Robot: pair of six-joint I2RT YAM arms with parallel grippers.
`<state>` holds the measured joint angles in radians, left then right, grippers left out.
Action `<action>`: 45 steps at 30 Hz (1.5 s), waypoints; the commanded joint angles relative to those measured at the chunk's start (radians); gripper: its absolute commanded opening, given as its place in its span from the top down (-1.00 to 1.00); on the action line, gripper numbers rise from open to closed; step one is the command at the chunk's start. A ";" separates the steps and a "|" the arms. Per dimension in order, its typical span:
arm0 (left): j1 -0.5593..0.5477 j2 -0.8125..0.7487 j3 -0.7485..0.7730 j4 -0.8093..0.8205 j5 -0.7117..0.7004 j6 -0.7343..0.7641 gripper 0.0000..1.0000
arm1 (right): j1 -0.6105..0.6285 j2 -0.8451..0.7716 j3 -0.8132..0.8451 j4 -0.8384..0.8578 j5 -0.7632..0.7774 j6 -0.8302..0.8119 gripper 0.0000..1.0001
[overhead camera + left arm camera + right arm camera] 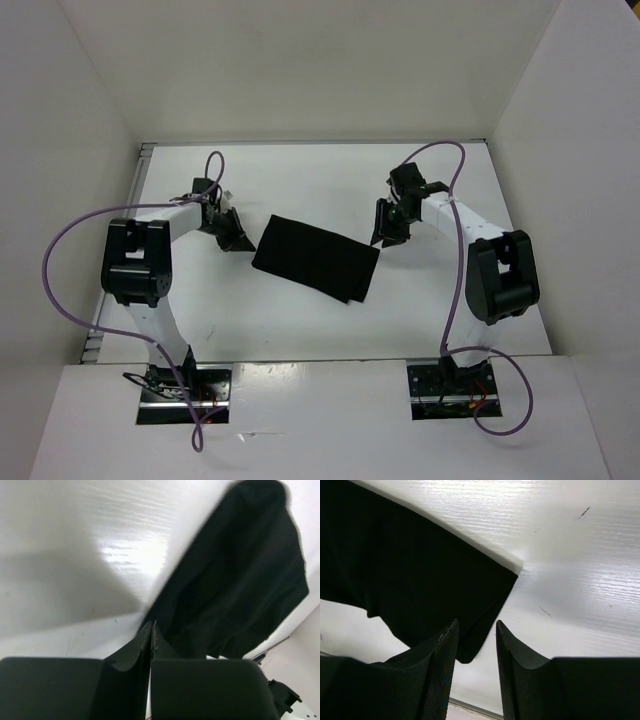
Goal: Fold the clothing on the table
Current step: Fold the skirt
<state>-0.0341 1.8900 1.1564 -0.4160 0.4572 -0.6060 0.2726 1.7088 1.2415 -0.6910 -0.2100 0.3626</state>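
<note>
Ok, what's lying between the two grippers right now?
Only the clothing, lying flat on the table, between the left gripper and right gripper, seen in the top view.

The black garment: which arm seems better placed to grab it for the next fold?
Likely the right: the right gripper stands open at the edge of the garment, while the left gripper is shut beside it.

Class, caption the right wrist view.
The right gripper, jaws apart, beside a corner of the black clothing on the table.
</note>
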 commanded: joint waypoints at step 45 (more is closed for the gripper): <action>-0.047 0.015 -0.067 -0.003 -0.074 0.023 0.99 | -0.067 0.071 -0.033 0.107 -0.166 0.030 0.02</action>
<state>-0.0673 1.8900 1.0996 -0.3897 0.4713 -0.6083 0.2104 1.7523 1.2167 -0.6193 -0.3630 0.3771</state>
